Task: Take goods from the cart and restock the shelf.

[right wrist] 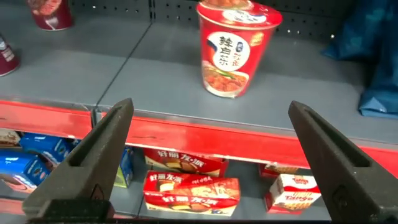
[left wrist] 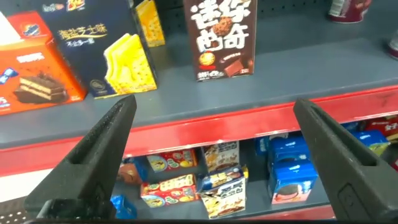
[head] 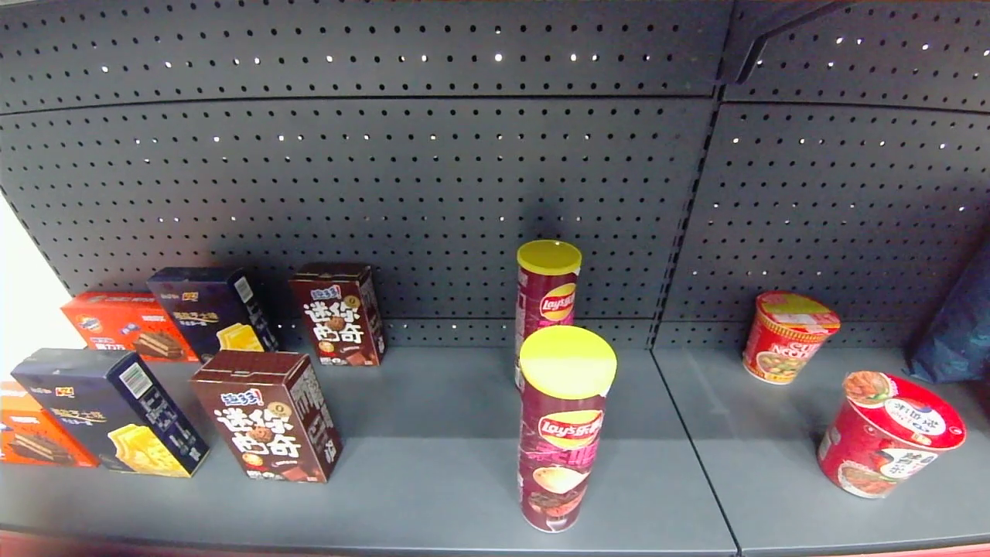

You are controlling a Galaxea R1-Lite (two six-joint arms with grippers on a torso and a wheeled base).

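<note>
Hovering wide open and empty before the shelf (head: 448, 480), the left gripper (left wrist: 212, 104) faces the brown biscuit box (left wrist: 221, 37) left of the front chip can (head: 567, 433) and the right gripper (right wrist: 209, 104) faces the noodle cup (right wrist: 233, 46) right of it, where a careless advance could topple that tall can.

Shelf (head: 464, 472) count, head view.
- Chip cans (head: 567, 433): two are standing, one behind the other.
- Noodle cups (head: 885, 437): two are sitting on the right section.
- Brown boxes (head: 271, 418): two are standing.
- Dark blue boxes (head: 116, 410): two are standing.
- Orange boxes (head: 128, 325): two are showing, one cut by the left edge.
- Blue bag (head: 959, 325): one is showing at the right edge.

More packs (right wrist: 191, 190) are lying on the level below, overlapping and partly hidden, so they are going uncounted.
</note>
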